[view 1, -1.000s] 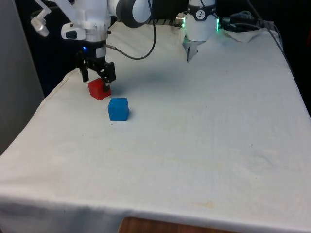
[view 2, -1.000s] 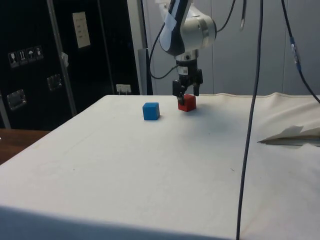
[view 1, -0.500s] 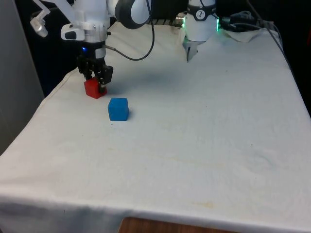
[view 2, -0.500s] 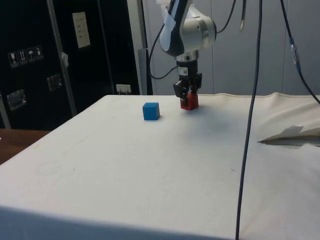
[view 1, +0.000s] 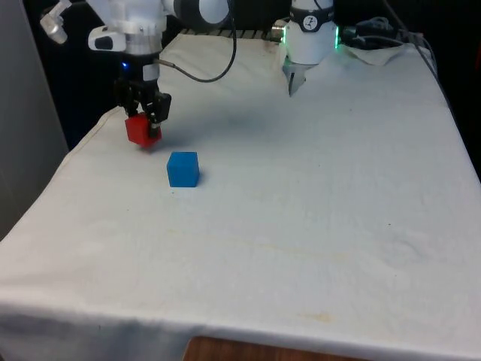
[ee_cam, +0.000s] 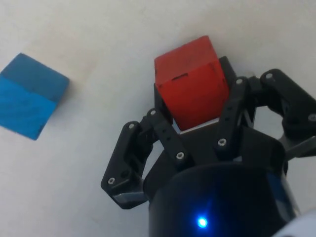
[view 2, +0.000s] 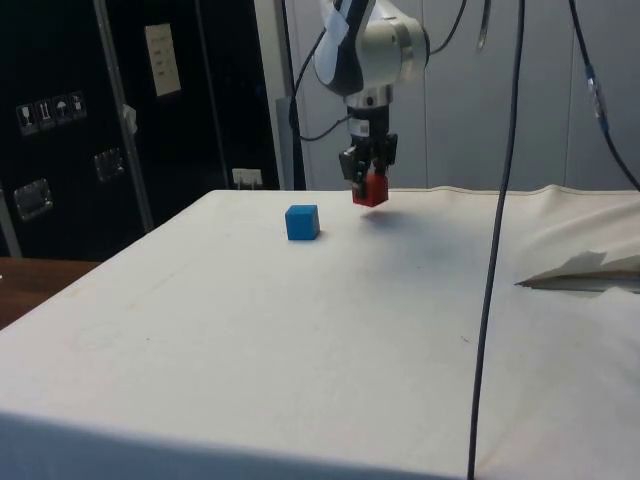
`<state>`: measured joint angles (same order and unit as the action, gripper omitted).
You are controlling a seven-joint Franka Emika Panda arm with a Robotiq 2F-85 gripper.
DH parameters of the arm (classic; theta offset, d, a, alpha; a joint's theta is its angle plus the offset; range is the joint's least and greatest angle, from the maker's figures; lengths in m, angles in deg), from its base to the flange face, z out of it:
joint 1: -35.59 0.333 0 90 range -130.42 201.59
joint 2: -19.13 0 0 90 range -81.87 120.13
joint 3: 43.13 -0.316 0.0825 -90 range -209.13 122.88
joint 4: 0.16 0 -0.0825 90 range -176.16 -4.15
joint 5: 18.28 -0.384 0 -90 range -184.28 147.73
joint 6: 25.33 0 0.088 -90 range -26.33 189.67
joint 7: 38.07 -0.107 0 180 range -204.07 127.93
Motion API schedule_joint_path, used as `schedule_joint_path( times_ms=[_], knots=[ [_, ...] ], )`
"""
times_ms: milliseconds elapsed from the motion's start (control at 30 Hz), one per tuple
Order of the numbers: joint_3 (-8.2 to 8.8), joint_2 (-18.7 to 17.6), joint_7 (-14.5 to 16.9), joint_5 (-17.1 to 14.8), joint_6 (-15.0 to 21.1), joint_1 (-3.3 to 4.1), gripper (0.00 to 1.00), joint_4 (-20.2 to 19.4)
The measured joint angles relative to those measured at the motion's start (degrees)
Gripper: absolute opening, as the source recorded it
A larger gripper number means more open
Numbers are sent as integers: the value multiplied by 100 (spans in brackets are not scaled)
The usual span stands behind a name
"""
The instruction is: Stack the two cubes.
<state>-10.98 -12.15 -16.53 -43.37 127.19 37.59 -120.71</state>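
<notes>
From my side cam the gripper (view 2: 367,178) has the red cube (view 2: 371,189) pinched and hanging clear above the white cloth (view 2: 300,330) (faint shadow underneath), with the blue cube (view 2: 302,222) sitting nearby on the cloth.

Front and side views share the blue cube (view 1: 183,168); wrist view close.

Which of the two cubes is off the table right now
The red cube: the gripper holds it between its fingers, lifted above the cloth. The blue cube sits on the table, untouched.
</notes>
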Motion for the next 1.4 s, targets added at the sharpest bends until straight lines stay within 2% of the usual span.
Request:
schedule_joint_path(
  times_ms=[300, 733, 967, 1167, 1300, 1400],
  knots=[
    [69, 384, -178, 246, -286, 74, 1, 80],
    [74, 745, -367, 447, -647, 138, 1, 235],
    [69, 900, -464, 504, -859, 195, 1, 350],
    [34, 957, -625, 544, -1008, 292, 1, 504],
    [6, 957, -693, 556, -1049, 332, 1, 567],
    [-34, 957, -859, 653, -1175, 372, 1, 688]
  ],
)
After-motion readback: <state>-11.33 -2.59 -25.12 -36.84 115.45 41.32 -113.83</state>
